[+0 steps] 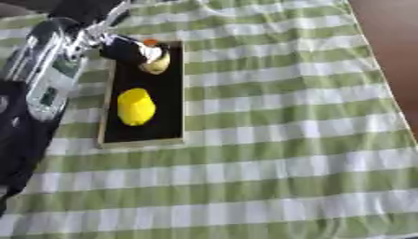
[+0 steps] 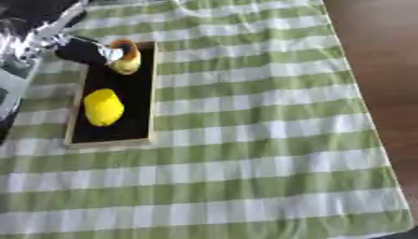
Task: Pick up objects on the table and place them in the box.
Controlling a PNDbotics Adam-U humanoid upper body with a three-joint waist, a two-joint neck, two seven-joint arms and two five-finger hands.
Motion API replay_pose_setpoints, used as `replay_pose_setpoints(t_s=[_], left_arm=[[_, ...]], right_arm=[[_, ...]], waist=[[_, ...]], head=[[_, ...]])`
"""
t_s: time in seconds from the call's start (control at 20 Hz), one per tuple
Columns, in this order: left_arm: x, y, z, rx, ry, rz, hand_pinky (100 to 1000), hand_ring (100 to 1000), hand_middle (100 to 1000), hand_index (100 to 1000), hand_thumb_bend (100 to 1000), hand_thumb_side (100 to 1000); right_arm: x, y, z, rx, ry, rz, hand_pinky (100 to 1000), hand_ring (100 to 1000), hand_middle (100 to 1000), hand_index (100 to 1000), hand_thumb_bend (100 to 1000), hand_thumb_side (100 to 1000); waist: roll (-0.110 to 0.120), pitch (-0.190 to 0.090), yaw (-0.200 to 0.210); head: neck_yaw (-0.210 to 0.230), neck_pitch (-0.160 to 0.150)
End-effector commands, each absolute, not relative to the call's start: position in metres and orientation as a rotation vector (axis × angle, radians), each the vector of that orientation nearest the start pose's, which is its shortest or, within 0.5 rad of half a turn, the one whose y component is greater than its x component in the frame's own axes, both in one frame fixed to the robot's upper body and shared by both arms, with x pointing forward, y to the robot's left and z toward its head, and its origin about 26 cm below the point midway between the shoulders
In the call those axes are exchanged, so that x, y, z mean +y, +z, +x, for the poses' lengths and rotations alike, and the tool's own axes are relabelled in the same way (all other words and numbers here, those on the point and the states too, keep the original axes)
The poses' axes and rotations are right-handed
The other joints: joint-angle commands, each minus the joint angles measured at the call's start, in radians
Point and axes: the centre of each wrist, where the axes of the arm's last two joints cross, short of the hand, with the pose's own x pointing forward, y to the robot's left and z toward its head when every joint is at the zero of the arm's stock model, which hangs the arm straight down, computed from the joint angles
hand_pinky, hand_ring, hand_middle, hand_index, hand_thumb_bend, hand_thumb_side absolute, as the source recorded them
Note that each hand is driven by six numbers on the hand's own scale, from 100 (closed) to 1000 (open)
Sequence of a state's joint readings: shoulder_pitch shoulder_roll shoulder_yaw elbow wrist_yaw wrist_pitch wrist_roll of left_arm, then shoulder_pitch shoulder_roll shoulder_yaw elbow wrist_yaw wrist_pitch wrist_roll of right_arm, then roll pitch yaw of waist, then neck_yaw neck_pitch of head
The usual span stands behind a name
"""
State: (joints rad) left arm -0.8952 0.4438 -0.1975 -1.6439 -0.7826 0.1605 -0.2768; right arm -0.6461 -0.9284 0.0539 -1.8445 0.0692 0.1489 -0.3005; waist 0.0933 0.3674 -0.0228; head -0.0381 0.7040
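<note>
A shallow box [image 1: 140, 142] with a wooden rim and a black inside lies on the left of the table. A yellow object [image 1: 135, 107] rests in its middle. At the box's far end my left hand [image 1: 121, 48] reaches in from the left, its black fingers open at a small yellow thing with an orange top [image 1: 156, 62]. That thing rests in the box's far end. My right hand shows in neither view.
A green and white striped cloth [image 1: 277, 140] covers the table. Its right edge [image 2: 372, 121] runs along a brown surface [image 2: 384, 42]. My left forearm [image 1: 47, 74], silver and black, lies along the box's left side.
</note>
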Motion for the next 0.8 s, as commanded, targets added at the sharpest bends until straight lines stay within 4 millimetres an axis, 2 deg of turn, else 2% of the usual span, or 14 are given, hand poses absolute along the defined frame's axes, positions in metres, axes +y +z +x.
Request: replay_pose_setpoints(t_s=[0.05,0.2,0.45,0.55,0.6,0.65,0.8], left_arm=[[0.214,0.345,0.348,-2.235,-0.941,0.993,862,778,726,848,441,438],[0.23,0.35,0.328,-2.369,-0.717,0.936,848,757,704,837,467,435],[0.253,0.352,0.302,-2.489,-0.479,0.913,838,745,691,828,491,418],[0.263,0.35,0.299,-2.532,-0.369,0.92,837,744,692,827,498,414],[0.268,0.348,0.298,-2.554,-0.306,0.919,834,743,697,827,442,442],[0.273,0.346,0.298,-2.575,-0.242,0.91,834,743,696,827,509,412],[0.287,0.334,0.297,-2.611,-0.052,0.89,837,755,721,851,532,438]], right_arm=[[-0.317,0.36,0.308,-2.384,0.51,-1.035,908,839,769,845,100,624],[-0.318,0.361,0.306,-2.392,0.501,-1.038,908,839,769,845,100,612],[-0.319,0.361,0.303,-2.403,0.478,-1.045,907,839,768,845,100,608],[-0.32,0.361,0.302,-2.409,0.464,-1.045,907,839,768,844,100,608],[-0.32,0.362,0.301,-2.415,0.453,-1.044,907,838,767,844,100,627],[-0.32,0.362,0.3,-2.422,0.444,-1.042,907,838,767,844,100,607],[-0.319,0.361,0.295,-2.454,0.403,-1.032,907,839,768,845,100,607]], waist=[[-0.011,-0.018,0.003],[-0.017,-0.015,0.007],[-0.028,-0.012,0.013],[-0.034,-0.012,0.015],[-0.037,-0.012,0.017],[-0.039,-0.011,0.018],[-0.049,-0.01,0.018]], head=[[-0.011,0.006],[-0.02,0.003],[-0.021,-0.002],[-0.023,-0.001],[-0.026,0.001],[-0.028,0.003],[-0.034,0.011]])
